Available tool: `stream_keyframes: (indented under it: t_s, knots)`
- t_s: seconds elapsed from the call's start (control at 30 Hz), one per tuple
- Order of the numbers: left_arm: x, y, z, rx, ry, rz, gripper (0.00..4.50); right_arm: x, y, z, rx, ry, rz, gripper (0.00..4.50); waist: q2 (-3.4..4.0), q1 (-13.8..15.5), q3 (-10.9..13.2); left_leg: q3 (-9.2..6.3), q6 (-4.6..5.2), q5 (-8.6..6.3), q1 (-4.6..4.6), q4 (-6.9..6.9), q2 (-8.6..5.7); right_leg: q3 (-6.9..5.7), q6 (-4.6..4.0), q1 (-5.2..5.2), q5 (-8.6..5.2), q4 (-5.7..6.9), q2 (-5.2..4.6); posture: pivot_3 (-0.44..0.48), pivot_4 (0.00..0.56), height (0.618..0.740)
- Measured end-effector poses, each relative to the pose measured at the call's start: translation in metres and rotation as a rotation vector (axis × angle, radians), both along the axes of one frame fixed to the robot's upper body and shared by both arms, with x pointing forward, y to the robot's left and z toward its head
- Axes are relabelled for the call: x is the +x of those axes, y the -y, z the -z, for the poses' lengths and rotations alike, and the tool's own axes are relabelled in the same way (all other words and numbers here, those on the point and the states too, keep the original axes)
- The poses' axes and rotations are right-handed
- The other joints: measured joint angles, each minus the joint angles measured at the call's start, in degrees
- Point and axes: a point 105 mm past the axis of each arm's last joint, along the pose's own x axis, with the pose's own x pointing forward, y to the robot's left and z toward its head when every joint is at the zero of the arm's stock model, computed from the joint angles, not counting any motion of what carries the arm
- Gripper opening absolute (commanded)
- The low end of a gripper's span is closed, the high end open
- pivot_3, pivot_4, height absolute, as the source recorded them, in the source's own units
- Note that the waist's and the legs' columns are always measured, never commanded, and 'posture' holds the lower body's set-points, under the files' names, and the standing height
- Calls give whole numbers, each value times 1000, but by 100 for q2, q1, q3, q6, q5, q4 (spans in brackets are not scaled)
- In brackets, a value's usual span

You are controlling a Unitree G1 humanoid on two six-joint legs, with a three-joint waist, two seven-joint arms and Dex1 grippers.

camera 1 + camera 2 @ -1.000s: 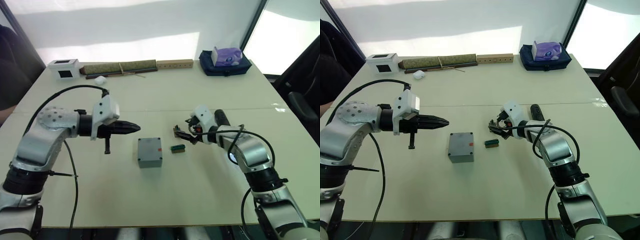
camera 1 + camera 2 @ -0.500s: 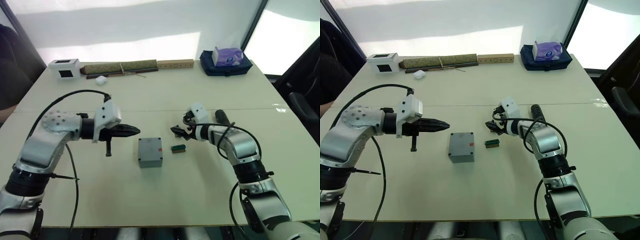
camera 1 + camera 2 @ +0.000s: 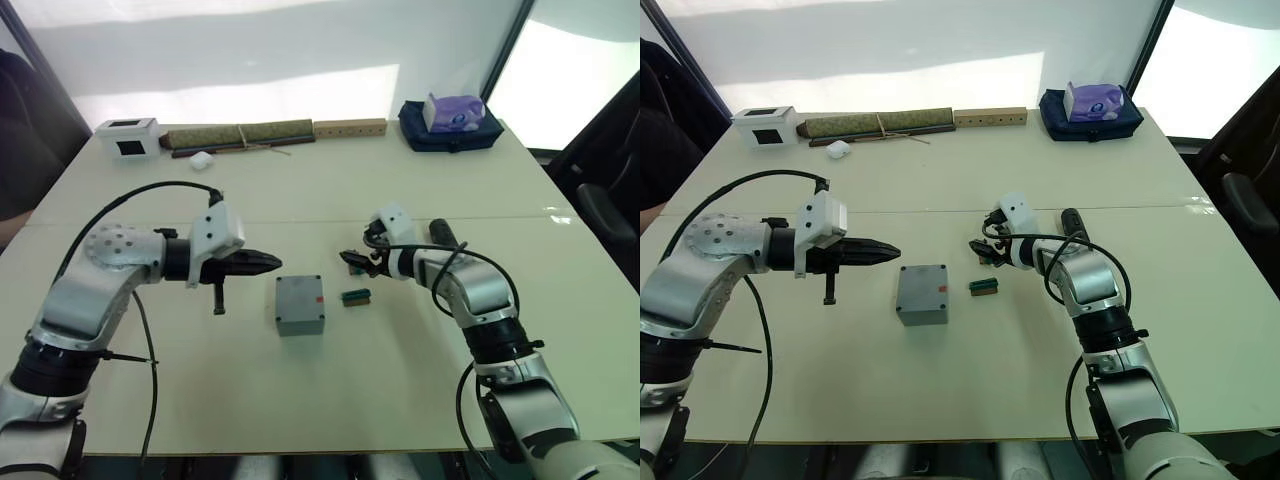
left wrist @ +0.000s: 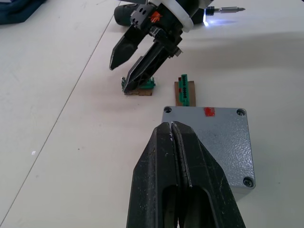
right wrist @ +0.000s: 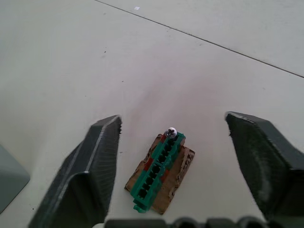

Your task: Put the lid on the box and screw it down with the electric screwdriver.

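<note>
Box (image 3: 300, 304) sits mid-table w/ lid on, red mark near its far edge, screws visible at corners in left wrist view. L gripper (image 3: 272, 263) hovers just left of box, fingers pressed together, holding nothing; R gripper (image 3: 983, 252) is spread wide, empty, tips straddling a green circuit piece (image 5: 158, 172) on brown backing, w/ a 2nd green piece (image 3: 355, 295) just right of box. Electric screwdriver (image 3: 443, 234) lies on table beside R forearm, tip light on, ungrasped.

bright backlight, blown-out backdrop, perhaps mild glare
</note>
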Motion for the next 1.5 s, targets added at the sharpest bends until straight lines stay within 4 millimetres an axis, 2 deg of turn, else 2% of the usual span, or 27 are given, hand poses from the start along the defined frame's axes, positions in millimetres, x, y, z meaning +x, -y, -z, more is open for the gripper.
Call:
stream_keyframes:
  t_s: [0.17, 0.2, 0.5, 0.67, 0.73, 0.93, 1.03, 1.13, 1.2, 1.5]
  knots:
    - [0, 0, 1, 0, -5, -2, 0, 0, 0, 1, -7, 0, 1, 228, 0, -1, 0, 0, 0, 0, 0, 0, 0, 0, 0, 0, 0, 0, 0, 0, 150, 740]
    - [0, 0, 0, 0, -5, -1, 0, 0, 0, 1, -8, 0, 1, 43, 0, -1, 0, 0, 0, 0, 0, 0, 0, 0, 0, 0, 0, 0, 0, 0, 150, 740]
    - [0, 2, 0, -3, -4, 0, 0, -2, -4, -5, -7, 1, -24, 43, 0, -1, 0, 0, 0, 0, 0, 0, 0, 0, 0, -1, 0, 0, 0, 0, 150, 740]
    - [-1, 2, 1, 1, -5, 3, 0, -7, -3, -38, 10, 50, -66, 43, 1, 4, 0, -1, 0, 0, 0, 0, 0, 0, 0, 0, 0, 0, -1, 0, 150, 740]
    - [-2, 2, 1, 3, -4, 6, 0, -11, -4, -44, 9, 58, -90, 43, 1, 5, 0, -1, 0, 0, 0, -1, 0, 0, 0, 0, 0, -1, 0, 0, 150, 740]
    - [-4, -1, 7, 11, -24, -3, 0, -34, -16, -58, 26, 33, -220, 43, 1, 4, 0, -2, 0, 0, 0, -1, 1, 0, 0, 0, 0, -1, -1, 0, 150, 740]
    - [-5, -7, 11, 27, -38, -22, 0, -55, -37, -65, 12, 36, -345, 43, 1, -24, 0, -1, 1, 0, 0, -4, 3, 2, -1, -4, 0, -1, 1, 0, 150, 740]
    - [-7, -10, 16, 30, -52, -29, 0, -74, -63, -63, -11, 34, -463, 43, 1, -10, 0, -6, 1, 0, 0, -4, 4, -2, -1, -3, -1, 0, 1, 0, 150, 740]
    - [-6, -10, 15, 30, -50, -31, 0, -78, -68, -56, -30, 15, -486, 43, 1, 20, 0, -6, 0, 0, 0, -1, 1, -3, 0, 1, 0, -1, -4, 0, 150, 740]
    - [-5, -11, 16, 27, -45, -44, 0, -76, -65, -49, -87, 23, -486, 43, 0, 5, 0, -6, 0, 0, -1, -2, -2, -3, 1, 0, 1, -5, -7, 0, 150, 740]
